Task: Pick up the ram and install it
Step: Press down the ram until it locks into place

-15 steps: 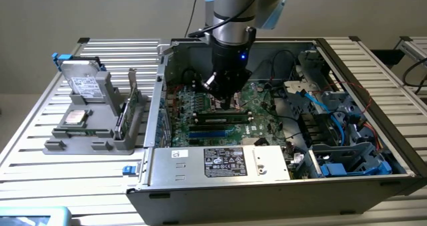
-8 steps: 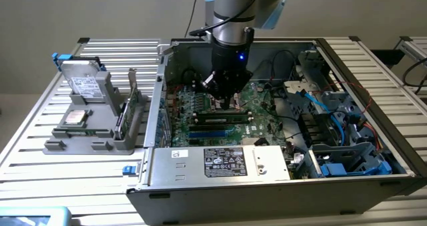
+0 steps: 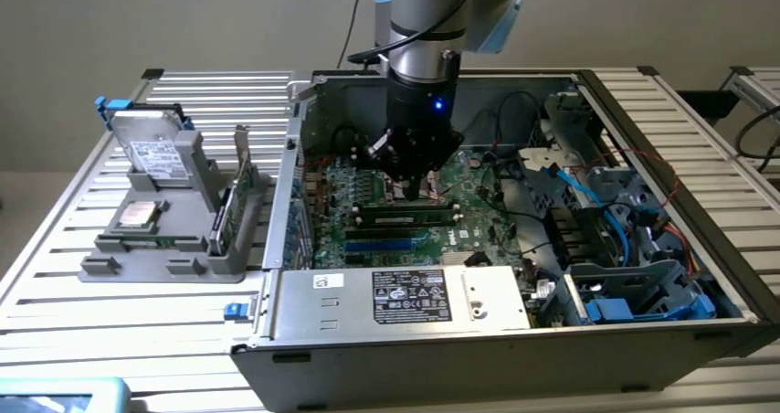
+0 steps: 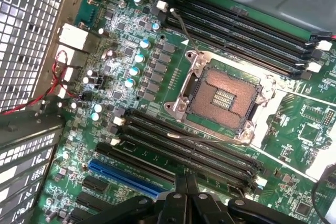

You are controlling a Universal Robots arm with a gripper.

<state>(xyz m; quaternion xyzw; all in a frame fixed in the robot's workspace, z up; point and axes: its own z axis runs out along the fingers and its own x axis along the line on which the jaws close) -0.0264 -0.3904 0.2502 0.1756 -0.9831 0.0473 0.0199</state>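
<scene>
Hovering low inside the open computer case (image 3: 512, 340), the gripper (image 3: 421, 189) has its fingers pressed together with nothing between them, just above the motherboard (image 4: 131, 51). The ram (image 3: 408, 218) already lies along a slot (image 3: 365, 209) below the gripper in the exterior view, looking seated. Whether it is fully latched can't be told. Install seems nearly or fully done.

Little legible text in either view.
Black label (image 3: 412, 296) on the power supply (image 3: 390, 305) carried dense white print and certification marks, too small to read; small sticker (image 3: 327, 281) beside it likewise unreadable. Label on the drive (image 3: 156, 153) in the grey holder was illegible. Motherboard (image 4: 131, 51) silkscreen couldn't be read, apart from DELL.
</scene>
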